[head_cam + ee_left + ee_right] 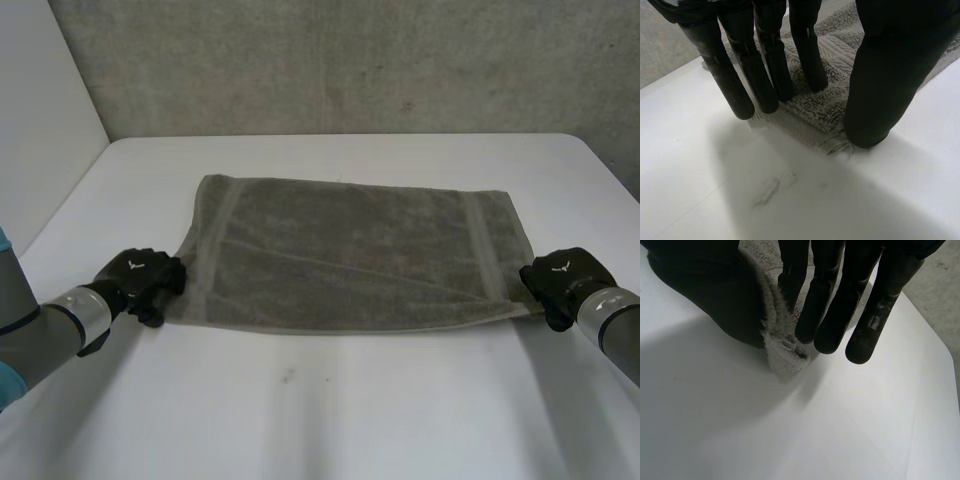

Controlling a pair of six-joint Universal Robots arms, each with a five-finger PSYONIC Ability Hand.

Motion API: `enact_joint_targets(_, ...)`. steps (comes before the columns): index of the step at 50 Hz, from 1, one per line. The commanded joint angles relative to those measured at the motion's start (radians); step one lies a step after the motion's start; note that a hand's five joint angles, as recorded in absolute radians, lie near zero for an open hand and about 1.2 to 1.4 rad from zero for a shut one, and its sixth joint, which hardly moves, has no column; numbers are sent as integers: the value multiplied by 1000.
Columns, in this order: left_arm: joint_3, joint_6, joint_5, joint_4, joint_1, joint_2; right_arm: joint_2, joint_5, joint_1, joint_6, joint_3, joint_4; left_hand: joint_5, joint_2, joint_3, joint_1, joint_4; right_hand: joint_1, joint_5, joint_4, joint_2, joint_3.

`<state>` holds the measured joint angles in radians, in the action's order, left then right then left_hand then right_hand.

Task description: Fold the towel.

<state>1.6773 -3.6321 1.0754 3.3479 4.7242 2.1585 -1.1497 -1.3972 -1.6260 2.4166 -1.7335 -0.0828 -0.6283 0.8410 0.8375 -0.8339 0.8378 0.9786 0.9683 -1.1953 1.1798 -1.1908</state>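
Note:
A grey-brown towel (350, 250) lies spread flat on the white table (330, 400), long side across. My left hand (140, 275) is at its near left corner. In the left wrist view, straight fingers (765, 75) rest on the towel (825, 105) and the thumb (880, 90) stands on the corner's hem, with the cloth lying flat between them. My right hand (560, 275) is at the near right corner. Seen from the right wrist, the thumb (715, 290) and fingers (835, 300) pinch the corner (782, 355), which bunches up off the table.
A concrete wall (350, 60) rises behind the table's far edge. A white panel (40, 120) stands along the left side. Bare tabletop stretches between the towel's near edge and me.

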Motion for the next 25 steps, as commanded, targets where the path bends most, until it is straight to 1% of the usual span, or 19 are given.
enact_joint_targets(1, -5, 7, 0, 2, -21, -2, 4, 0, 0, -1, 0, 0, -537, 499, 502, -506, 502, 418, 253, -201, 216, -205)
enact_joint_targets(2, -5, 7, 0, 2, -21, -2, 4, 0, 0, -1, 0, 0, -538, 500, 503, -507, 503, 418, 253, -201, 216, -205)
enact_joint_targets(3, -7, 9, 0, 2, -24, -2, 4, 0, 0, -1, 0, 0, -593, 555, 558, -562, 558, 418, 253, -201, 216, -205)
enact_joint_targets(8, -4, 10, 4, 5, -30, -11, 4, 0, 0, -2, -1, 0, -593, 555, 559, -562, 558, 418, 253, -201, 216, -205)
enact_joint_targets(11, 2, 10, 21, 7, -33, -19, 4, 1, 0, -2, -1, 0, -593, 555, 559, -562, 558, 418, 253, -201, 216, -205)
enact_joint_targets(13, 7, 12, 34, 5, -35, -23, 4, 1, 0, -4, -1, 0, -593, 555, 559, -562, 558, 418, 253, -201, 216, -205)
enact_joint_targets(15, 24, 12, 64, -5, -36, -54, 4, 1, 0, -4, 0, 3, -593, 555, 559, -562, 558, 418, 253, -201, 216, -205)
enact_joint_targets(16, 24, 12, 64, -5, -36, -54, 1, 3, 0, -5, -1, 8, -593, 555, 559, -562, 558, 418, 253, -201, 216, -205)
enact_joint_targets(18, 64, 10, 98, -7, -36, -95, -2, 1, 0, -14, -1, 15, -593, 555, 559, -562, 558, 418, 253, -201, 216, -205)
enact_joint_targets(20, 84, 10, 113, -8, -36, -123, -12, 0, 0, -33, -6, 24, -593, 555, 559, -562, 558, 418, 253, -201, 216, -205)
enact_joint_targets(21, 84, 10, 113, -8, -36, -123, -16, 0, 0, -56, -9, 43, -593, 555, 559, -562, 558, 418, 253, -201, 216, -205)
enact_joint_targets(23, 130, 10, 132, -40, -35, -193, -25, -3, 2, -85, -11, 72, -593, 555, 559, -562, 558, 418, 253, -201, 216, -205)
enact_joint_targets(24, 130, 10, 132, -41, -35, -193, -40, -3, 5, -114, -12, 115, -593, 555, 559, -562, 558, 418, 253, -201, 216, -205)
enact_joint_targets(25, 145, 10, 139, -74, -33, -227, -60, -3, 8, -137, -14, 161, -593, 555, 559, -562, 558, 418, 253, -201, 216, -205)
